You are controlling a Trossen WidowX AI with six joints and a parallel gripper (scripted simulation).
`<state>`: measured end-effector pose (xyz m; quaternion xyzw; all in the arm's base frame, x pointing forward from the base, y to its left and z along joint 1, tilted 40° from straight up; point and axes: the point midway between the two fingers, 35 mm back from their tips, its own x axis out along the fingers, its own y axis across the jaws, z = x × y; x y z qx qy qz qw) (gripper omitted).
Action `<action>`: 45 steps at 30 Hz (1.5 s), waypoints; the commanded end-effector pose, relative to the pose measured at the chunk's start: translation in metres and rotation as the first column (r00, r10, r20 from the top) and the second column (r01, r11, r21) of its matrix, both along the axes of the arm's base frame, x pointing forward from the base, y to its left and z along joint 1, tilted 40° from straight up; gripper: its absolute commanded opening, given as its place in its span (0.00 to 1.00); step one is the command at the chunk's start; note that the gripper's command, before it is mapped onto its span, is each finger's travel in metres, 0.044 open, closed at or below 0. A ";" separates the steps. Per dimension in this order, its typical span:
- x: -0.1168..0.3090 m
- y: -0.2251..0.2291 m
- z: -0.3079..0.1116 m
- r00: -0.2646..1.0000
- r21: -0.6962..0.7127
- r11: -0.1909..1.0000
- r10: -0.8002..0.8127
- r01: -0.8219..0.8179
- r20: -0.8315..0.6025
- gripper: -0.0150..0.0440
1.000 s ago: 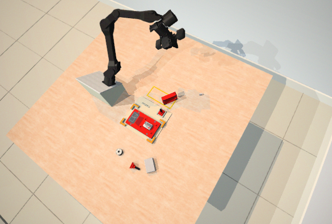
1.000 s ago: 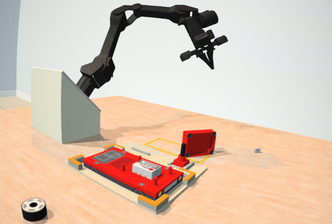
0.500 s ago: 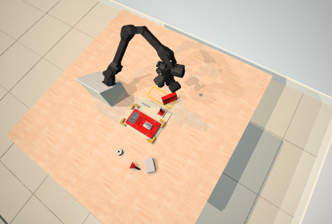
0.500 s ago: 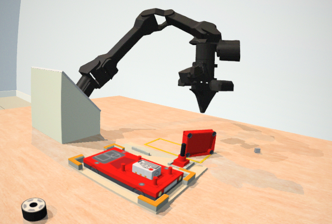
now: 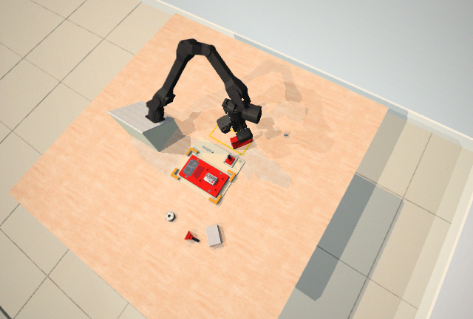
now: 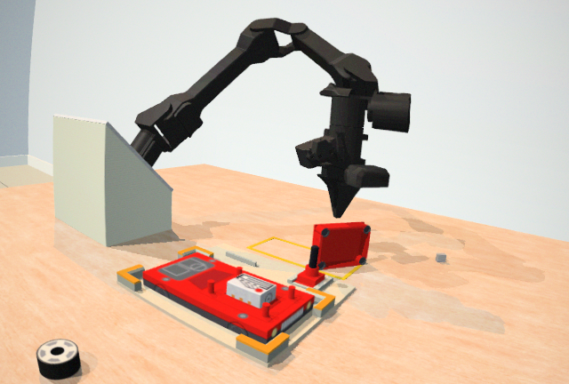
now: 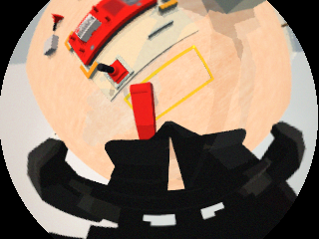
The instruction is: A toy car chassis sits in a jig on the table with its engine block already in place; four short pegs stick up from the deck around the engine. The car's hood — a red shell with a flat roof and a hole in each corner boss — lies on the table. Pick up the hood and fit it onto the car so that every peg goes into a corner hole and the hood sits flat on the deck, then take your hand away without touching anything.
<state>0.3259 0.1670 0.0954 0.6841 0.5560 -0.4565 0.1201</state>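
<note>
The red hood [image 5: 241, 141] [image 6: 342, 245] [image 7: 143, 107] stands on one edge on the table, partly over the yellow outline. In the exterior view its hollow underside with corner holes shows. My gripper [image 6: 337, 215] [image 7: 168, 123] is shut and empty, pointing down above the hood, with a small gap between them in the exterior view. The red chassis [image 5: 186, 179] [image 6: 218, 269] sits in the jig [image 5: 216, 200] [image 6: 264, 345] with its white engine block [image 5: 210, 179] [image 6: 250, 290] [image 7: 87, 26]. Pegs [image 6: 292, 292] stick up around the engine.
A red-based black lever [image 5: 230, 160] [image 6: 314, 274] [image 7: 119, 71] stands upright between chassis and hood. A grey block [image 5: 214, 235] [image 7: 51, 45], a wheel [image 5: 170, 216] [image 6: 58, 359] and a red-and-black part [image 5: 188, 235] lie beyond the jig. A tiny grey cube [image 5: 286, 134] [image 6: 440, 257] lies past the hood.
</note>
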 end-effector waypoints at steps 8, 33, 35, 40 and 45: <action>-0.003 0.011 -0.016 1.000 -0.001 1.000 0.001 -0.001 -0.015 0.25; 0.012 0.007 -0.021 1.000 -0.002 1.000 0.001 -0.001 -0.014 0.25; 0.014 0.006 -0.021 1.000 -0.002 1.000 0.001 -0.001 -0.013 0.25; 0.017 0.005 -0.022 1.000 -0.002 1.000 0.001 -0.001 -0.013 0.25; 0.020 0.004 -0.023 1.000 -0.003 1.000 0.001 -0.001 -0.013 0.25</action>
